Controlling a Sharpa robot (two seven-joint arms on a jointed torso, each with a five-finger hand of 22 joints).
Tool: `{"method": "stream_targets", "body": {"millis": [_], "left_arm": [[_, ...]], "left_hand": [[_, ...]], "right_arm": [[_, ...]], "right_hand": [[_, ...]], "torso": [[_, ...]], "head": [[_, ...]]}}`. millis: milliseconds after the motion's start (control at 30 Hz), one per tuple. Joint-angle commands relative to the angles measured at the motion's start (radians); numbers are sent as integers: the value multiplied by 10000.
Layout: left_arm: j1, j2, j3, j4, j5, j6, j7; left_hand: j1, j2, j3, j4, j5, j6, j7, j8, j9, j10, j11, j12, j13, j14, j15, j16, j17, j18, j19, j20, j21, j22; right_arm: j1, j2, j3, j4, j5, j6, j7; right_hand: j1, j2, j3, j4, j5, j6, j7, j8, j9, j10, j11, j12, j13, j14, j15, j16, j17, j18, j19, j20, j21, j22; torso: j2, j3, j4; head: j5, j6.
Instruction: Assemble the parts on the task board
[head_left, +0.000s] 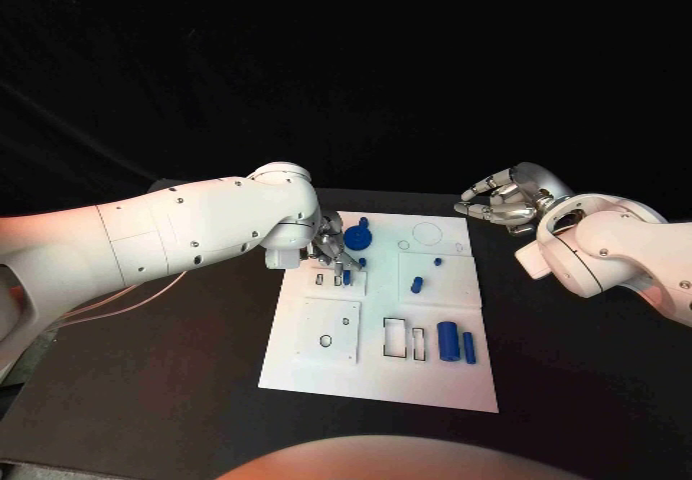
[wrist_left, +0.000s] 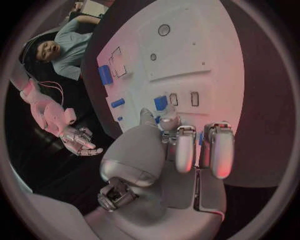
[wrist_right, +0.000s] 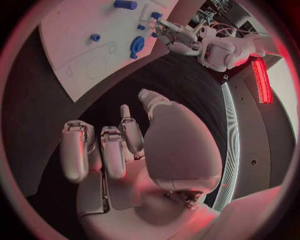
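Parts on the task board look like small rigid blue plastic pieces, light and smooth, so I judge they will slip unless pinched squarely across their flat or long sides. Left hand hovers over the board's far-left area, fingertips pointing down by a small blue part, beside two little rectangular slots; whether the fingers actually hold it I cannot tell. Just past those fingers sits the blue round part, best taken by its rim. Two blue cylinders lie side by side well short of the fingers, next to open rectangular sockets; these would roll, so grip across the middle. Right hand hovers off the board's far right corner over the black table, fingers curled in and holding nothing. Board edges lie flat, and bare table around them gives room to approach
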Motion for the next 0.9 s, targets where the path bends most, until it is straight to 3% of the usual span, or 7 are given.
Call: {"method": "stream_targets", "body": {"millis": [33, 133, 300, 400, 567, 633, 900], "left_arm": [[24, 37, 1, 0, 139, 213, -51], [23, 44, -2, -5, 155, 232, -54], [20, 66, -8, -16, 179, 272, -58], [19, 82, -14, -26, 213, 307, -61], [17, 94, -25, -51, 260, 347, -64], [17, 96, -28, -57, 277, 360, -64], [16, 93, -35, -53, 308, 406, -65]], "left_hand": [[-51, -29, -279, -17, 51, -2, 12, -64, 16, -42, 28, 23, 30, 1056, 17, 35, 2631, -201, 860, 38, 59, 2249], [-40, -50, -279, -19, 138, 23, 7, -63, 32, -48, 24, 22, 30, 1056, 16, 35, 2631, -204, 867, 39, 65, 2261], [120, -98, -265, -24, 885, 78, -11, -140, 108, -64, 9, 34, 72, 1056, 6, 35, 2631, -209, 880, 38, 81, 2297], [213, -121, -259, -29, 1093, 97, -18, -167, 127, -73, 3, 25, 73, 1056, 1, 35, 2631, -210, 880, 35, 82, 2301], [368, -180, -270, -16, 1911, 142, -30, -260, 167, -84, -11, 9, 91, 1056, -11, 35, 2631, -212, 884, 24, 86, 2316], [409, -233, -272, -10, 2470, 153, -39, -320, 176, -100, -21, -11, 88, 1056, -19, 35, 2631, -214, 889, 17, 90, 2327], [341, -333, -271, -7, 2925, 233, -58, -353, 210, -98, -33, -19, 101, 1056, -26, 35, 2631, -214, 888, 11, 89, 2331]], "right_arm": [[-8, 24, 0, -24, -301, 52, -8], [-16, 46, 0, -51, -416, 71, -20], [-29, 83, -3, -87, -473, 80, -34], [-32, 95, -4, -97, -484, 83, -40], [-35, 100, -6, -105, -491, 86, -51], [-36, 100, -6, -108, -492, 86, -55], [-37, 102, -8, -122, -494, 82, -71]], "right_hand": [[-28, -88, 62, 30, 42, 11, 28, 47, 16, -61, 5, -51, 180, 990, -87, -45, 2392, 125, 144, -60, -56, 1814], [-41, -94, 64, 34, 38, 11, 28, 51, 21, -60, 5, -51, 179, 990, -87, -46, 2390, 127, 138, -60, -67, 1810], [-49, -97, 66, 38, 36, 13, 28, 54, 25, -63, 5, -55, 175, 990, -87, -45, 2392, 127, 139, -60, -66, 1811], [-49, -97, 66, 38, 36, 13, 28, 54, 25, -63, 5, -55, 175, 990, -87, -45, 2392, 127, 139, -60, -66, 1811], [-49, -97, 66, 38, 36, 13, 28, 54, 25, -63, 5, -55, 175, 990, -87, -45, 2392, 127, 139, -60, -66, 1811], [-49, -97, 66, 38, 36, 13, 28, 54, 25, -63, 5, -55, 175, 990, -87, -45, 2392, 127, 139, -60, -66, 1811], [-60, -99, 74, 41, 38, 15, 26, 61, 34, -46, 3, -37, 192, 992, -88, -43, 2398, 124, 146, -61, -56, 1816]], "torso": [[-4, 3, 6], [-5, -1, 14], [0, -3, 14], [3, -3, 7], [9, 5, -1], [5, 5, 0], [2, 14, 9]], "head": [[22, -51], [-4, -77], [-48, -85], [-36, -87], [-45, -86], [-49, -95], [-40, -119]]}}
